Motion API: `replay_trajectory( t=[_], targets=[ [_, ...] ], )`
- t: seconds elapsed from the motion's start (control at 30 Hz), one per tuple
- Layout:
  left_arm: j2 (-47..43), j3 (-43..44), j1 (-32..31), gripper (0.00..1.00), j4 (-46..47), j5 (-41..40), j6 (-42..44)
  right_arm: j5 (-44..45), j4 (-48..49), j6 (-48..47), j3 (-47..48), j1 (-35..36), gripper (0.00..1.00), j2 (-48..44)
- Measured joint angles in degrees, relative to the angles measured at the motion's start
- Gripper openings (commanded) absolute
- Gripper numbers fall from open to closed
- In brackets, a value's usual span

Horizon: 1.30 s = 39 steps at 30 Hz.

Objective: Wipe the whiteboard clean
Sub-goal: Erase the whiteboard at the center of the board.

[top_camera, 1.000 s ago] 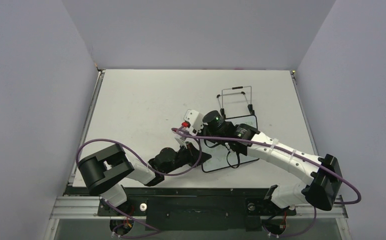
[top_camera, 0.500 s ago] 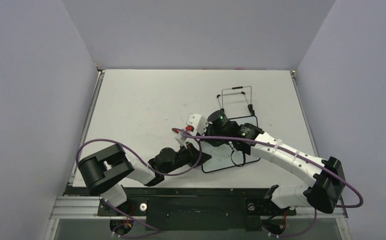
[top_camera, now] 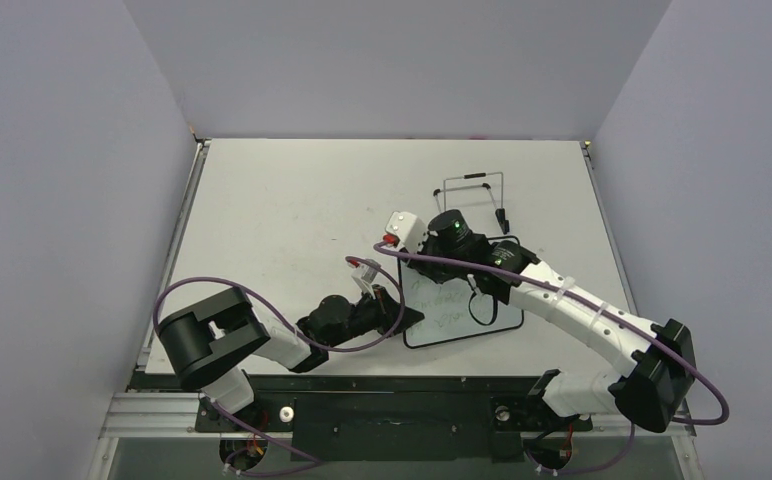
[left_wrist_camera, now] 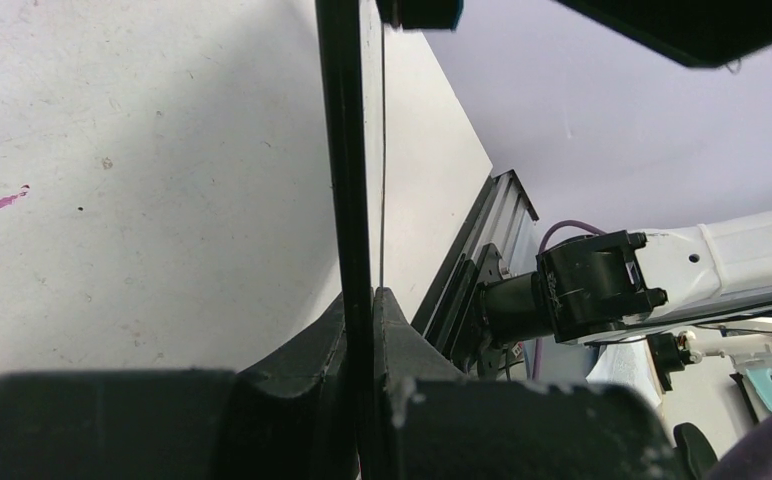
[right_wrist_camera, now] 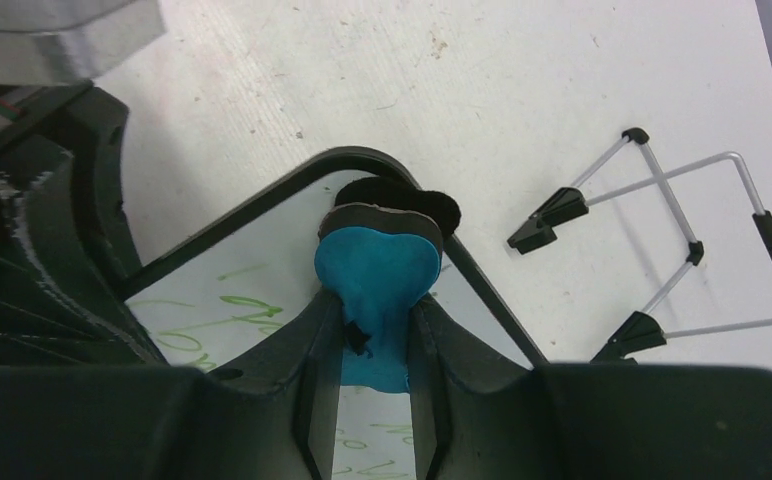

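The whiteboard lies near the table's front, with a black frame and green handwriting on it. My left gripper is shut on its left frame edge; in the left wrist view the black frame runs between the fingers of that gripper. My right gripper is shut on a blue eraser. Its black felt is pressed at the board's rounded far corner. In the right wrist view the gripper stands over the board, with green writing left of and below the eraser.
A bent-wire stand with black feet lies on the table just beyond the board; it also shows in the right wrist view. Purple cables loop over both arms. Grey walls close in the table on three sides.
My right arm has turned slightly, with the eraser still at the board's far corner. More of the board's green writing now shows. The left arm has not moved.
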Motion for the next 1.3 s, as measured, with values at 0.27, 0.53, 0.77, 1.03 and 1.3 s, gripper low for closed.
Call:
replay_trajectory(
  t=[0.27, 0.53, 0.77, 1.03, 1.3],
  targets=[
    [0.3, 0.0, 0.1, 0.00, 0.4, 0.9, 0.0, 0.2, -1.0, -0.5, 0.0, 3.9, 0.00, 0.2],
    [0.3, 0.0, 0.1, 0.00, 0.3, 0.9, -0.1, 5.9, -0.8, 0.3, 0.0, 2.1, 0.00, 0.2],
    [0.3, 0.0, 0.1, 0.00, 0.3, 0.9, -0.1, 6.4, -0.9, 0.3, 0.2, 3.7, 0.00, 0.2],
    [0.8, 0.0, 0.1, 0.00, 1.0, 1.2, 0.0, 7.6, -0.2, 0.6, 1.0, 5.4, 0.00, 0.2],
    [1.1, 0.0, 0.1, 0.00, 1.4, 1.3, 0.0, 8.9, 0.5, 0.6, 1.0, 3.3, 0.00, 0.2]
  ],
)
